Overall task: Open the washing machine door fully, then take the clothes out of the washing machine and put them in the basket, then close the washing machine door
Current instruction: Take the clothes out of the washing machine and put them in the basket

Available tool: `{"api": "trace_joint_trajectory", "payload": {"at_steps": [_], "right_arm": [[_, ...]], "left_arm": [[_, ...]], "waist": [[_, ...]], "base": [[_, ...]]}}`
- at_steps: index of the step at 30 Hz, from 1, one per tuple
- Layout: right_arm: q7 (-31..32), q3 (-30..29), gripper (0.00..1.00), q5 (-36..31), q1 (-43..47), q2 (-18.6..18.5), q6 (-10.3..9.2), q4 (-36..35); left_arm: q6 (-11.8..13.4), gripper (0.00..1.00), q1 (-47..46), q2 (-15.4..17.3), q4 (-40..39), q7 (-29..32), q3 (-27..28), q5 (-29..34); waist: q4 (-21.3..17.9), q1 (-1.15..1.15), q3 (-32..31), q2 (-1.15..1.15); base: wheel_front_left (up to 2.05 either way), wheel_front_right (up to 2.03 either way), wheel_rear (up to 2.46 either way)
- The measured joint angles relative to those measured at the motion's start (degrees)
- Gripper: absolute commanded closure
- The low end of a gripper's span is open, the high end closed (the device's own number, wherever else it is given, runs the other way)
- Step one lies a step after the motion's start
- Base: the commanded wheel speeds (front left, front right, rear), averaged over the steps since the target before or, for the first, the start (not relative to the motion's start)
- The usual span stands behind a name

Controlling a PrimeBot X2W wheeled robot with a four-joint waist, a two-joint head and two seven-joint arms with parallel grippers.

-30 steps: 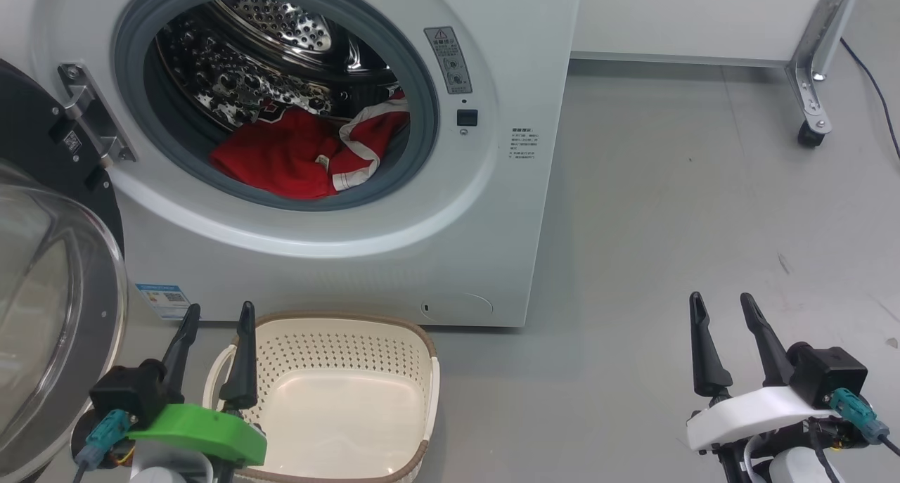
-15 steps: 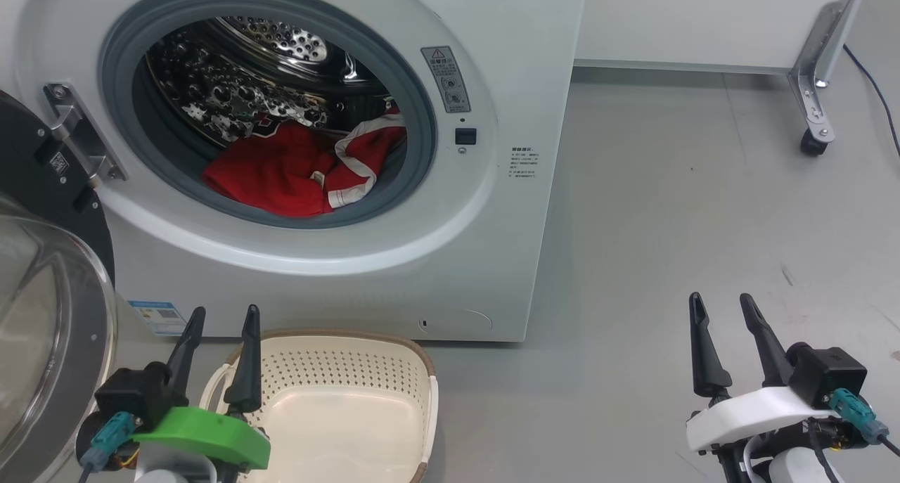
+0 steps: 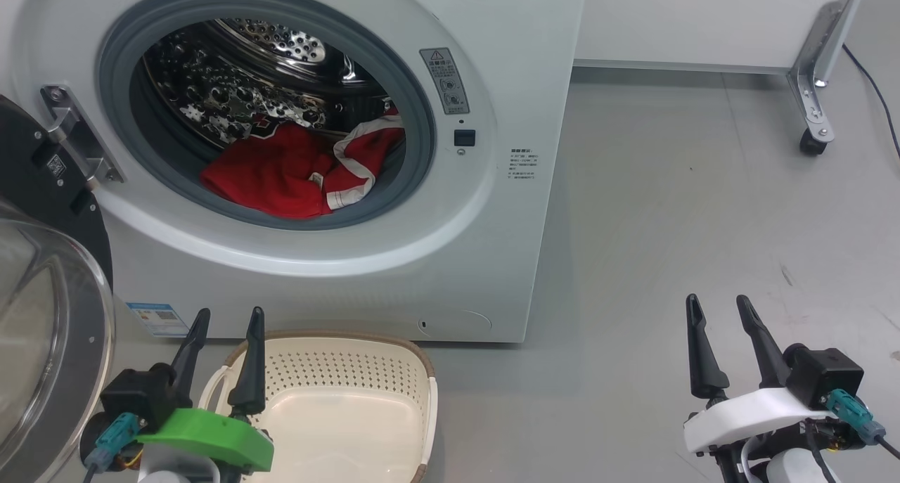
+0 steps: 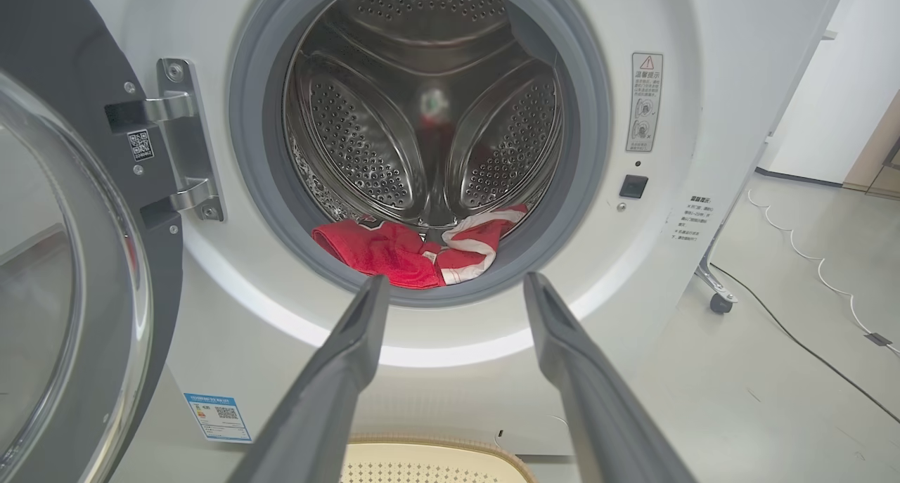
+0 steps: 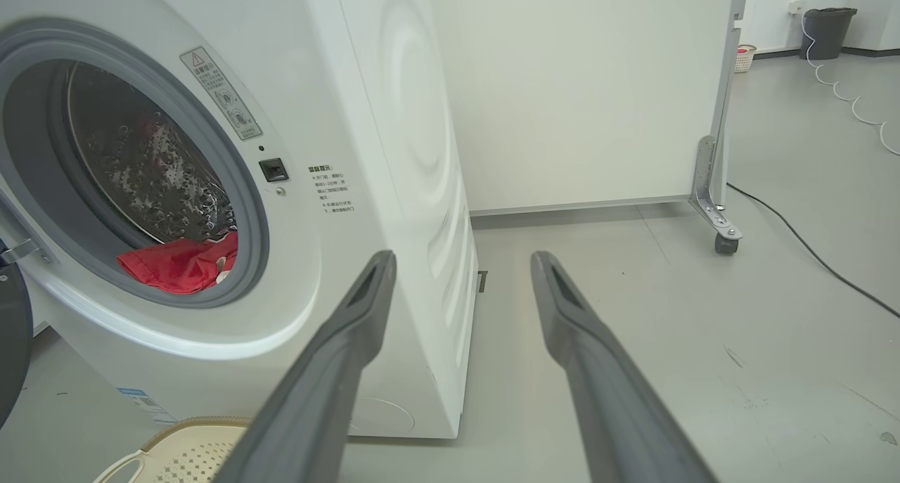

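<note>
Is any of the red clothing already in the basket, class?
No, the clothes lie inside the washing machine drum, while the basket shows a bare inside.

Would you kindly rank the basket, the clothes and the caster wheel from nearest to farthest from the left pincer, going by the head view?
1. basket: right beside the left pincer, low in the view.
2. clothes: higher up, inside the washing machine opening.
3. caster wheel: far off at the upper right.
</note>
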Motion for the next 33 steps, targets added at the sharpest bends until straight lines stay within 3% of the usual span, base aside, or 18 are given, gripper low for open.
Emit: {"api": "trace_joint_trajectory", "payload": {"at_steps": [24, 33], "right_arm": [[0.0, 0.2, 0.00, -0.2, 0.0, 0.0, 0.01, -0.5], [0.0, 2.4, 0.00, -1.3, -0.3, 0.4, 0.01, -2.3]], "left_arm": [[0.0, 0.00, 0.0, 0.1, -0.7, 0.0, 0.0, 0.0], [0.6, 0.00, -0.6, 3.1, -2.4, 1.3, 1.8, 0.6]], "waist": [[-0.5, 0.00, 2.1, 0.00], [-2.7, 0.00, 8.2, 0.00]], "base": [[0.00, 0.00, 0.00], [0.00, 0.00, 0.00]]}}
